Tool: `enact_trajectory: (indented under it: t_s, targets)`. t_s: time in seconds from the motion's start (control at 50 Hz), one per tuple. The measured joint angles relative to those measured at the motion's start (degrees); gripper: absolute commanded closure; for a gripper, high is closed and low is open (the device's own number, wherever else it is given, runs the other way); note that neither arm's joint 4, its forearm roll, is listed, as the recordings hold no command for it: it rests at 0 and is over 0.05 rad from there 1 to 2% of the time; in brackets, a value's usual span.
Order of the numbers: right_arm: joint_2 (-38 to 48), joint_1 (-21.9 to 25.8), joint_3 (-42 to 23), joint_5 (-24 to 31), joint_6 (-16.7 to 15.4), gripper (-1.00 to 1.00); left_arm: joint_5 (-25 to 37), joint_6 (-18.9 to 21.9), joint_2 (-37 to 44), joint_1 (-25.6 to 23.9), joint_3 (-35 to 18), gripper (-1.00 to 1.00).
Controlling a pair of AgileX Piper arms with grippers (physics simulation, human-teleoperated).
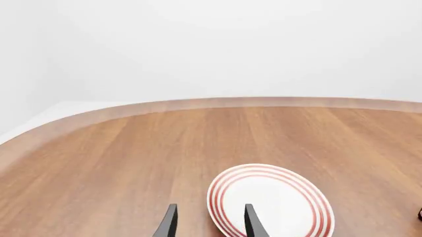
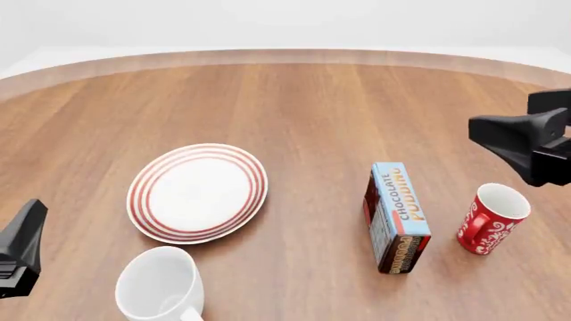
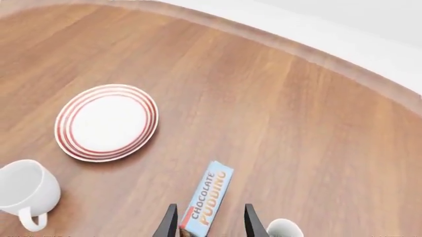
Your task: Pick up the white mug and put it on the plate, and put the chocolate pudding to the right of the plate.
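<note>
Fingertips frame the left wrist view: two dark prongs of the left end effector (image 1: 209, 224) stand apart with nothing between them, so it is released. Past them lies the plate (image 1: 270, 202), bare, flat on the wooden surface (image 1: 132, 148). The white mug does not show here; my reading is that this arm is parked short of it and has yet to turn toward it.

In the front view the plate (image 2: 198, 192) sits left of centre. The white mug (image 2: 160, 286) stands upright just near the plate's closer edge, apart from it, its mouth open to the camera and its handle toward the lower frame edge. That puts it on the left arm's side, which suggests why that arm, seen only as a dark wedge at the left border, waits there. The chocolate pudding (image 2: 398, 217) lies well to the right of the plate, long axis running away from the camera, blue face up. A red mug (image 2: 491, 219) stands just beside it on the right. The right arm's dark body hangs above the red mug; its fingers are not legible here.

In the right wrist view the right end effector (image 3: 209, 222) is also released, prongs spread and empty, lined up over the near end of the chocolate pudding (image 3: 209, 197). The straddling suggests a grasp across the carton's narrow width is being set up. The plate (image 3: 106, 122) and white mug (image 3: 25, 190) lie beyond.
</note>
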Motion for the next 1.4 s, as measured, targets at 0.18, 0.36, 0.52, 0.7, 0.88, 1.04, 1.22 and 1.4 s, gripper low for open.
enact_trajectory:
  t_s: [0.18, 0.36, 0.52, 0.7, 0.88, 1.04, 1.22, 1.4]
  targets:
    - [3.4, 0.3, -2.4, 1.4, 1.6, -1.00, 0.0, 0.0, 0.0, 0.0, 0.0, -1.00]
    - [6.7, 0.6, -4.3, 2.5, 3.1, -1.00, 0.0, 0.0, 0.0, 0.0, 0.0, -1.00]
    - [9.7, 0.6, -5.8, 3.4, 4.3, -1.00, 0.0, 0.0, 0.0, 0.0, 0.0, -1.00]
    - [12.7, 0.4, -7.5, 4.6, 5.0, -1.00, 0.0, 0.0, 0.0, 0.0, 0.0, -1.00]
    - [15.5, 0.2, -8.8, 5.0, 5.6, -1.00, 0.0, 0.0, 0.0, 0.0, 0.0, -1.00]
    - [17.9, 0.1, -9.5, 5.0, 6.6, -1.00, 0.0, 0.0, 0.0, 0.0, 0.0, -1.00]
    - [20.1, 0.2, -9.7, 4.3, 7.8, -1.00, 0.0, 0.0, 0.0, 0.0, 0.0, -1.00]
    - [22.1, 0.2, -9.2, 3.6, 9.3, -1.00, 0.0, 0.0, 0.0, 0.0, 0.0, -1.00]
